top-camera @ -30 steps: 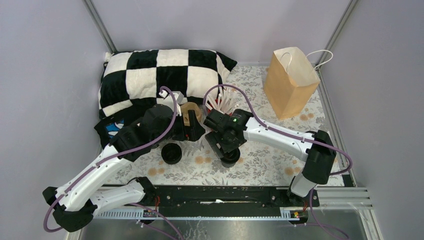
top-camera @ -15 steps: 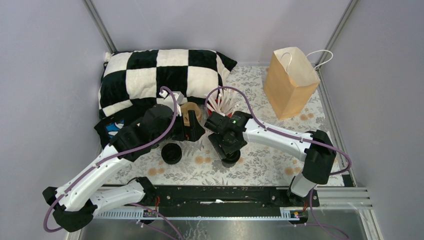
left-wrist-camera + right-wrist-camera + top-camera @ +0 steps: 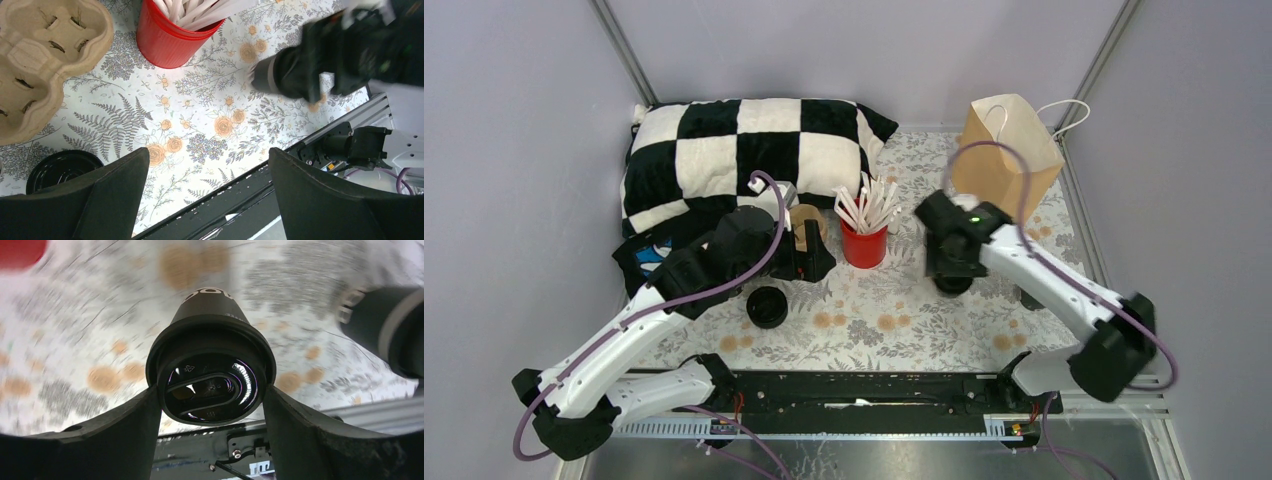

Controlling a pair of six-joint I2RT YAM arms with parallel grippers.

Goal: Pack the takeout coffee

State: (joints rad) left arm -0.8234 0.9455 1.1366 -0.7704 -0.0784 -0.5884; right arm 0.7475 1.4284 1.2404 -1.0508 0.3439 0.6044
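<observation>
**Inspector:** Right gripper (image 3: 211, 392), condition?

**Observer:** Closed on the first cup (image 3: 210, 325). Its fingers (image 3: 125, 435) press the rim of the black lid (image 3: 210, 382), one on each side. The lid sits flat on the cup. In the wrist view the cup is sharp and the floral surface behind it is blurred.

**Inspector:** Location of that cup?

**Observer:** Over the right half of the table (image 3: 904, 320), between the red cup (image 3: 864, 243) and the paper bag (image 3: 1004, 150). It is near the bag's front face and outside the bag. I cannot tell whether its base touches the table.

**Inspector:** Left gripper (image 3: 207, 152)?

**Observer:** Jaws wide apart, nothing between them. It hangs over the floral surface, just beside the cardboard carrier (image 3: 45, 60).

**Inspector:** The second cup (image 3: 767, 306)?

**Observer:** Upright on the table with its lid on, on the near side of the carrier. It is close to the left gripper but apart from both fingers. The left wrist view shows only its lid, at the lower left.

**Inspector:** Remaining items?

**Observer:** The red cup stands upright, full of white sticks (image 3: 869, 200), to the right of the carrier. The bag stands upright at the rear right, with a white handle showing. A checkered pillow (image 3: 744, 150) lies at the rear left.
</observation>
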